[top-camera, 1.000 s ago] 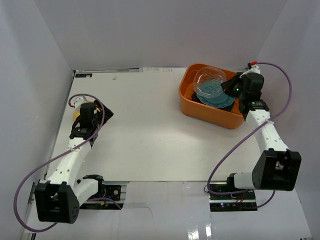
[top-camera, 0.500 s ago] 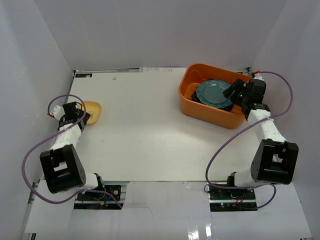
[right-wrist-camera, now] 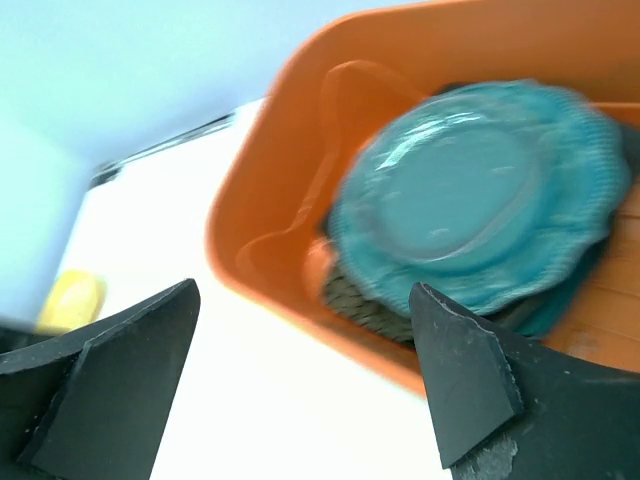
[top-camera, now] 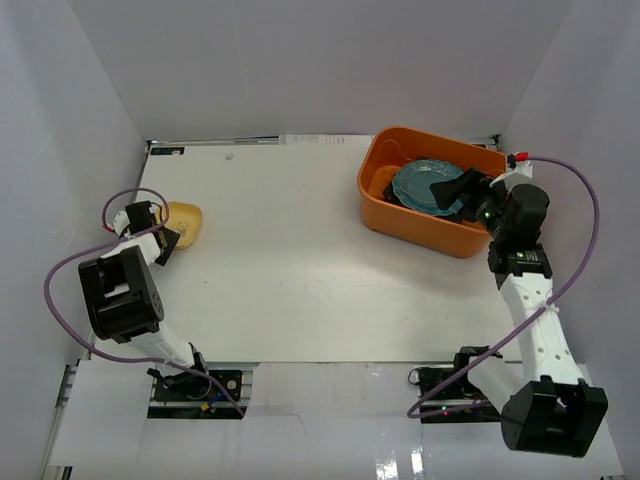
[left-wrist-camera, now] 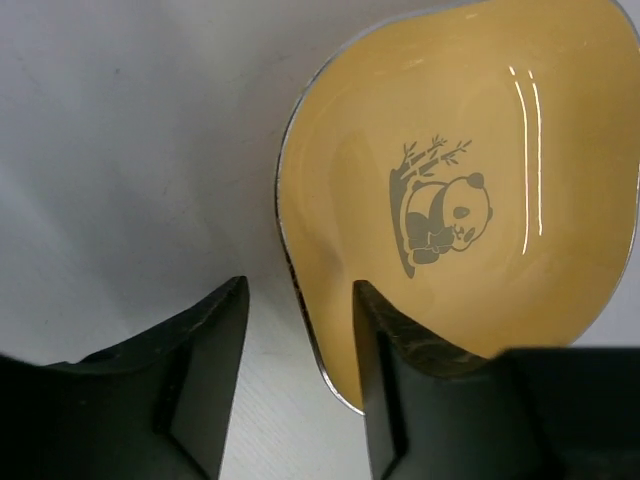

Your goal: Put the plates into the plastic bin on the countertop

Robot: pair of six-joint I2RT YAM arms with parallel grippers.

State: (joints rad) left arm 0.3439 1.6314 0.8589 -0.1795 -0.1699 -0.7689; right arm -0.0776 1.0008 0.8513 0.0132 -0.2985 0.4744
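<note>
A yellow plate [left-wrist-camera: 470,200] with a panda print lies on the white countertop [top-camera: 300,260] at the far left, and shows as a yellow plate [top-camera: 186,222] in the top view too. My left gripper [left-wrist-camera: 300,290] straddles its near rim. One finger is over the plate's inside, the other over the table, with a gap left to the rim. The orange plastic bin [top-camera: 385,215] stands at the back right. A teal round scalloped plate [right-wrist-camera: 470,190] lies in it on top of darker plates [right-wrist-camera: 370,295]. My right gripper [right-wrist-camera: 305,292] hovers open and empty at the bin's near right side.
White walls [top-camera: 80,150] close in the table on the left, back and right. The left wall is close behind my left arm. Purple cables [top-camera: 70,270] loop beside both arms. The bin's tall orange wall [right-wrist-camera: 260,250] lies just ahead of my right fingers.
My right gripper has opened, left the teal round plate lying flat in the bin, and drawn back. My left arm has swung to the yellow plate's left edge and its jaws have narrowed around the rim.
</note>
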